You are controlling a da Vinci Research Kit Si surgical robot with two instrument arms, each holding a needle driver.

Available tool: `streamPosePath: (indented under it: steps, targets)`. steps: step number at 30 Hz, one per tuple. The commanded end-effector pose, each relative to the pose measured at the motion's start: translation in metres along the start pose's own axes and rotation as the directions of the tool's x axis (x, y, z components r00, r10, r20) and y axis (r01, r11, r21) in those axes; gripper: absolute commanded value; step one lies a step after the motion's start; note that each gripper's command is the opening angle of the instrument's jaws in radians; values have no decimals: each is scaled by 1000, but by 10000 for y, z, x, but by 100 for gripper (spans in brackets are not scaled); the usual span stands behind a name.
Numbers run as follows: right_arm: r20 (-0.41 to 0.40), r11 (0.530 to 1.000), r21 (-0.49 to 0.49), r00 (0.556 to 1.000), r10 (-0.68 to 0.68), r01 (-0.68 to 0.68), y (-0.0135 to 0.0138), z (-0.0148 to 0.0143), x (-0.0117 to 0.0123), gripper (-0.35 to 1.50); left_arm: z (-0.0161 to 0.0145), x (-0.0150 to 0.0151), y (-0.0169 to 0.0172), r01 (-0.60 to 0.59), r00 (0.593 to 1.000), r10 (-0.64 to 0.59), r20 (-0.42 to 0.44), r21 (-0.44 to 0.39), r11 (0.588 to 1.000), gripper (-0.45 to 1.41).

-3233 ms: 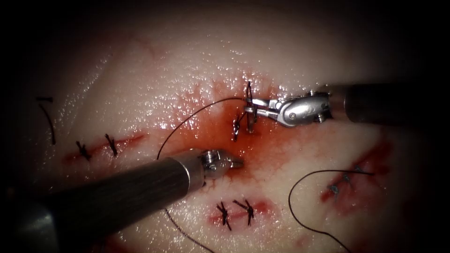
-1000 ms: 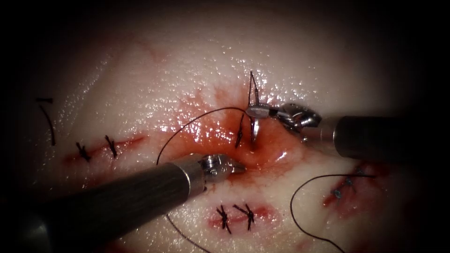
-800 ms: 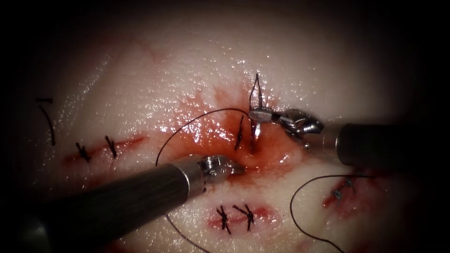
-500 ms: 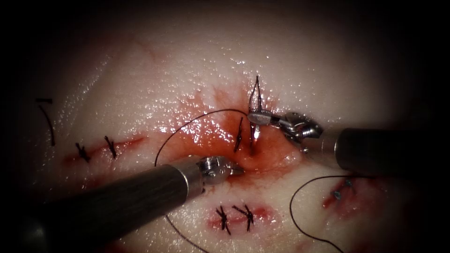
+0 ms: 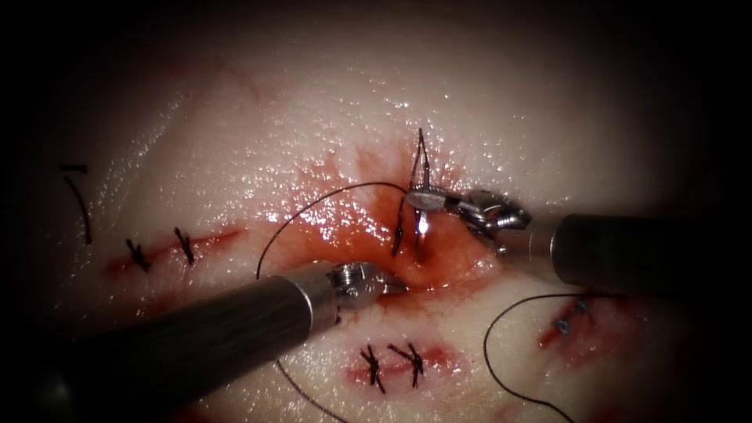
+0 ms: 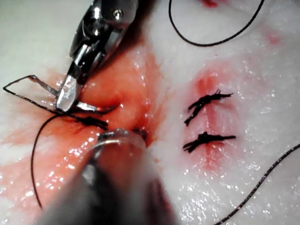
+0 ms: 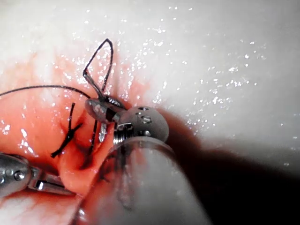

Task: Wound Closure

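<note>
Your right tool (image 5: 427, 199) comes in from the right and sits over the cut (image 5: 419, 235) in the middle of the tissue (image 5: 313, 117), with its jaws clamped on the needle (image 5: 424, 222). The grip is high on the curve, near the end where the thread (image 5: 329, 196) joins. Below the jaws the needle runs down to the red, wet cut; its tip appears to be in the tissue there, though the fluid (image 5: 352, 227) makes that hard to confirm. In the right wrist view the same tool (image 7: 101, 111) clamps the needle (image 7: 101, 132) just beside a finished dark stitch (image 7: 69, 131).

Above the jaws a narrow loop of thread (image 5: 423, 160) stands up from the tissue. From the grip, the thread arcs out to the left of the cut and curves down behind your left tool's shaft.

Your left tool (image 5: 388, 286) lies low and left of the cut, its tip in the red, wet tissue at the cut's lower edge. Its jaws hold the near edge of the cut. Near that tool's shaft, two older stitches (image 5: 392, 362) cross a separate short wound; the left wrist view shows them (image 6: 206, 122) close up.
</note>
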Motion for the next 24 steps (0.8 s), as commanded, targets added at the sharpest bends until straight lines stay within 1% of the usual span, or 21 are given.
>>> streamPosePath:
  steps: [1,9,16,24]
  targets:
    - [4,1000,7,1000,11,-11,0,9,-7,-35,8,2,-2,-1,1000,1,0,0,1000,9]
    - [21,997,21,997,77,-78,-1,13,-21,-35,9,1,-3,-1,1000,1,-2,4,1000,9]
    - [44,987,36,987,155,-156,-2,8,-37,-35,7,-1,-5,-2,1000,2,-1,5,1000,9]
    - [63,983,51,983,170,-174,-11,14,-53,-35,7,-1,-5,-2,1000,2,1,7,1000,9]
